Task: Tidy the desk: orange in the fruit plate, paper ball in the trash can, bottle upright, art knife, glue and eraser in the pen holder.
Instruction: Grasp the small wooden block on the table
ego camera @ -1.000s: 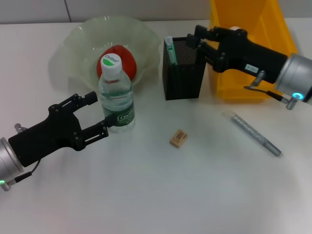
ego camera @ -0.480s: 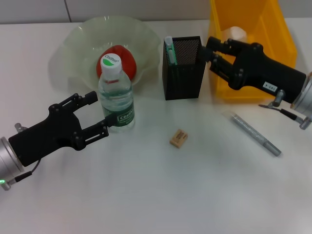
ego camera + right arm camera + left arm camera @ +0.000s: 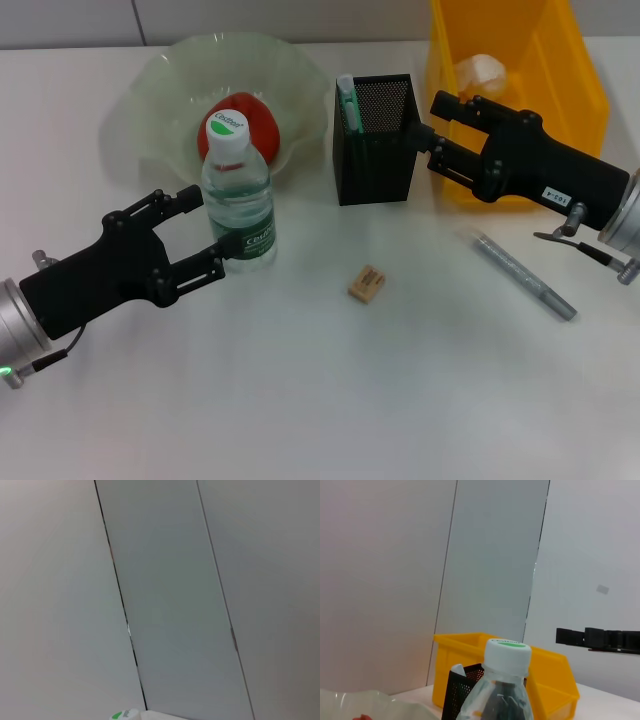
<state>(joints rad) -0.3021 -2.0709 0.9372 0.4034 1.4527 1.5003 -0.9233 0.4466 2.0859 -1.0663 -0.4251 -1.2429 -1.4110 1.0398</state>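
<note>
Left gripper [image 3: 203, 234], jaws spread, both fingertips just short of the bottle; the bottle [image 3: 238, 193] stands upright just beyond them, contact not resolvable. One eraser [image 3: 366, 284] lies on the bench [image 3: 320, 400], off to the side of these jaws and well apart from both arms. One art knife [image 3: 523, 274], a slim silver stick, lies flat just below the right arm. Right gripper [image 3: 440, 132], jaws spread and holding nothing, hovers just beside the pen holder [image 3: 376, 139], over the near wall of the trash can [image 3: 515, 100]. The holder contains one green-and-white stick, probably the glue [image 3: 346, 98]. Beyond the left jaws, one orange [image 3: 260, 125] sits in the fruit plate [image 3: 160, 90]; beyond the right jaws, one paper ball [image 3: 482, 70] lies in the trash can.

Risks, as judged: any sideways motion of the left jaws could topple the bottle, since they are right beside it. The right jaws, if they descend for the knife, may slip off its thin round body or roll it away; they could also clip the holder.
</note>
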